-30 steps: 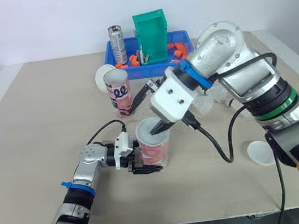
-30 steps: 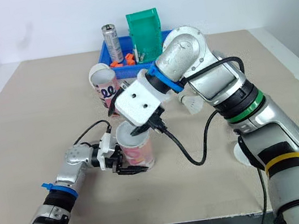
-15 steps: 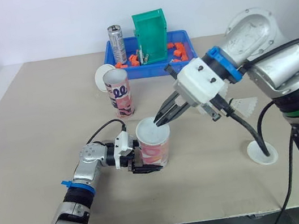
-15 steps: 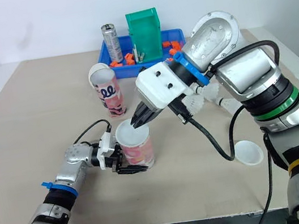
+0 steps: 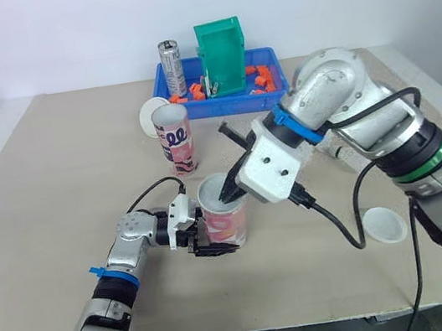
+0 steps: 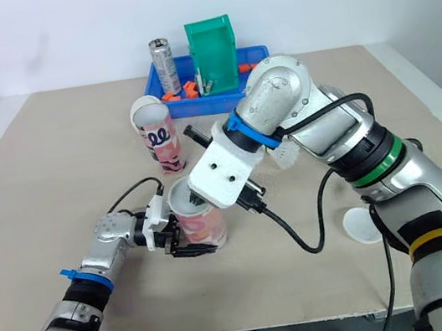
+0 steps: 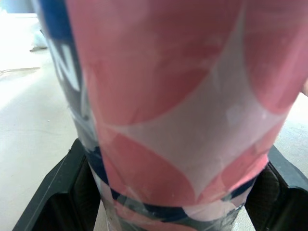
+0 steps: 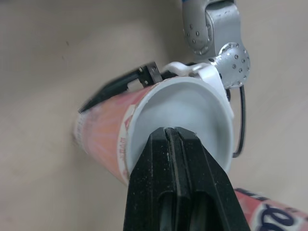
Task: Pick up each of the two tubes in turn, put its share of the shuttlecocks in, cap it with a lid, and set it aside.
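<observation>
Left eye view, blue bin [image 5: 195, 111] behind spare tube [image 5: 175, 143]

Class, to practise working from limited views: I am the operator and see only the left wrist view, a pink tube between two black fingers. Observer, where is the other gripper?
Observer: The right gripper, shut, has its tips at the open mouth of the tube that the left gripper clamps.
Operator: Is a lid nearby?
Observer: One lid lies flat on the table, well to the robot's right of the tube.
</observation>
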You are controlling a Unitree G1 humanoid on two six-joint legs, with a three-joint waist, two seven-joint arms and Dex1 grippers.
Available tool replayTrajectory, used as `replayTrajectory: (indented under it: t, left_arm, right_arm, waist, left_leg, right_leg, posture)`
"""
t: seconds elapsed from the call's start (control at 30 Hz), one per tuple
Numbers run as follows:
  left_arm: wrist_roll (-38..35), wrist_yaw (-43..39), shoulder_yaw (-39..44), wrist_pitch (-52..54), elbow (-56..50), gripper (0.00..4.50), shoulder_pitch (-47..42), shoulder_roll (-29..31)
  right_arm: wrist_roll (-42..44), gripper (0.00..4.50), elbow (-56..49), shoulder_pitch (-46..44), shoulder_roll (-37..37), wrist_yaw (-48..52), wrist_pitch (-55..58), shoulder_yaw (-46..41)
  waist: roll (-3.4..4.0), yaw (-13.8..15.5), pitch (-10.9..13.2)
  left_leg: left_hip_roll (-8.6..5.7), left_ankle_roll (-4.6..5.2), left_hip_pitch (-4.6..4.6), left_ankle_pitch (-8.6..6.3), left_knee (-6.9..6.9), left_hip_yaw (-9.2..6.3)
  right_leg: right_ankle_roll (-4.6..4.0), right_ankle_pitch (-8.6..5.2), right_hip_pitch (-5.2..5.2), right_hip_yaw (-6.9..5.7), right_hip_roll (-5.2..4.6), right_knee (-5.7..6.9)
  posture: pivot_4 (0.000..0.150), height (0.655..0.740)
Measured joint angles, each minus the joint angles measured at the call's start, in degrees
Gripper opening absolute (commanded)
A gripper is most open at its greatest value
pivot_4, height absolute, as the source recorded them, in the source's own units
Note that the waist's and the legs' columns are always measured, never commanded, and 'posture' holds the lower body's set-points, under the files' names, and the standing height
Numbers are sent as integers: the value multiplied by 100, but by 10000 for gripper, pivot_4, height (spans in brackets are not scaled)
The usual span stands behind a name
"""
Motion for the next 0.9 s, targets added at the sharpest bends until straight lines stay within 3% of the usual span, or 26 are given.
replayTrajectory:
  t: [0.2, 0.23, 0.3, 0.37, 0.57, 0.7, 0.73, 0.8, 0.9]
  left_arm:
    - [4, 0, 42, 35, -25, 36190, 11, 49]
    - [2, -8, 43, 40, -52, 36190, 15, 50]
    - [-4, -37, 36, 46, -111, 36190, 16, 45]
    - [-4, -37, 36, 51, -121, 36190, 16, 34]
    - [-17, -39, 42, 89, -195, 36190, 41, 0]
    - [-15, -31, 66, 111, -209, 36190, 53, 30]
    - [-13, -23, 60, 155, -214, 40806, 45, 26]
    - [18, -21, 46, 244, -223, 44372, 51, 38]
    - [-5, -47, 80, 414, -265, 44372, 78, 150]
  right_arm:
    - [191, 606, 361, -49, 228, 7, 369, -140]
    - [364, 3375, 480, -50, 322, 2, 591, -280]
    - [782, 15469, 551, -289, 374, -17, 1120, -807]
    - [914, 20046, 541, -297, 320, -23, 1333, -1007]
    - [1763, 43704, -76, 802, -688, -294, 2743, -2288]
    - [1980, 43704, -371, 1525, -1046, -711, 3319, -2892]
    - [1975, 45000, -526, 1821, -1114, -857, 3366, -3045]
    - [1940, 45000, -987, 2862, -1282, -1225, 3421, -3385]
    - [1945, 45000, -1356, 3781, -1252, -1588, 3629, -3442]
  waist:
    - [-3, -107, 0]
    - [-1, -110, 4]
    - [0, -104, 5]
    - [-1, -100, 5]
    - [-8, -34, 7]
    - [-1, -45, 7]
    - [-4, -43, 7]
    - [-26, -31, -3]
    - [16, -50, 15]
  left_leg:
    - [-1, 0, 3, 0, -1, 1]
    - [-1, 3, -4, 2, -2, 0]
    - [-1, 3, -33, 2, -5, -2]
    - [-3, 3, -38, 2, -6, -5]
    - [-13, 0, -71, 0, -8, -16]
    - [-12, 1, -64, 0, -11, -18]
    - [-12, 1, -65, 0, -12, -20]
    - [-12, 0, -67, 0, -11, -32]
    - [-19, -1, -78, -1, -10, -5]
  right_leg:
    - [-9, 6, 23, 1, -7, 0]
    - [-8, 9, 20, 1, -6, 1]
    - [-2, 2, 0, -2, -5, -1]
    - [2, -5, 0, -2, -6, -2]
    - [10, -11, -22, -2, -7, -10]
    - [7, -8, -25, -3, -3, -6]
    - [8, -8, -23, -4, -2, -7]
    - [9, -17, -16, -10, 0, -8]
    - [25, -10, -35, 16, -8, -8]
  posture:
    - [1500, 7362]
    - [1500, 7362]
    - [1500, 7362]
    - [1500, 7362]
    - [1500, 7362]
    - [1500, 7362]
    - [1500, 7362]
    - [1500, 7362]
    - [1500, 7362]
